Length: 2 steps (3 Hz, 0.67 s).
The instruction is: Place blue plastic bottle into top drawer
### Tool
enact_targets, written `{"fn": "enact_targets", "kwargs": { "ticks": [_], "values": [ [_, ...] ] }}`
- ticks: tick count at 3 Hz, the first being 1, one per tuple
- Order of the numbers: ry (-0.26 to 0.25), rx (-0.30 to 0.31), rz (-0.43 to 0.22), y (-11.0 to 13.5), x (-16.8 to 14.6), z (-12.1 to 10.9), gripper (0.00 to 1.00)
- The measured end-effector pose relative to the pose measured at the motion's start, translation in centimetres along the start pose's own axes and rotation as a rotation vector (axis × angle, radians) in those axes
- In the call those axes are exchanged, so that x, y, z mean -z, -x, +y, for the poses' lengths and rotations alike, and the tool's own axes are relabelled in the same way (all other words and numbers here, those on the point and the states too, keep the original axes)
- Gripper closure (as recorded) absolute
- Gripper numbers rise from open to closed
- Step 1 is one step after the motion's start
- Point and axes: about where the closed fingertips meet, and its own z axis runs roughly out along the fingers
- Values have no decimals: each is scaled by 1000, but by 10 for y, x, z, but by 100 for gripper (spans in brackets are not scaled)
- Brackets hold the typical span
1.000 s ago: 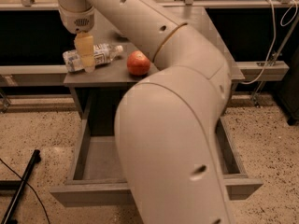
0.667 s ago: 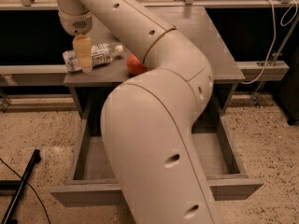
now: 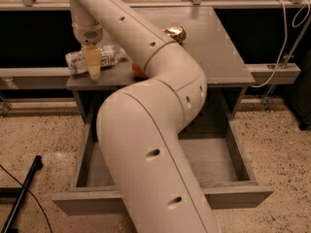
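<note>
The blue plastic bottle (image 3: 76,62) lies sideways on the table (image 3: 218,47) above the open top drawer (image 3: 87,204), and it looks light and squashy, best held round its middle, where the gripper (image 3: 94,68) sits, though I cannot tell its grip.

— How many containers do we count on the table (image 3: 218,52)?
— We count 2: 1 blue plastic bottle (image 3: 75,62) and 1 gold can (image 3: 176,33).
— And fruit?
— We see 1 orange fruit (image 3: 137,72), mostly hidden behind the arm (image 3: 146,144).
— Drawers?
— We find 1 top drawer (image 3: 243,196), and 1 table.
— Grippers?
— We count 1 gripper (image 3: 94,67), at the table's front left corner, over the bottle, on 1 arm.
</note>
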Motion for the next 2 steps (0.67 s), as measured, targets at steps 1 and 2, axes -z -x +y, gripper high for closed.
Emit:
{"fn": "enact_targets", "kwargs": {
  "ticks": [1, 2],
  "values": [
    [11, -22, -12, -7, -9, -2, 39],
    [11, -40, -63, -9, 0, -2, 63]
  ]
}}
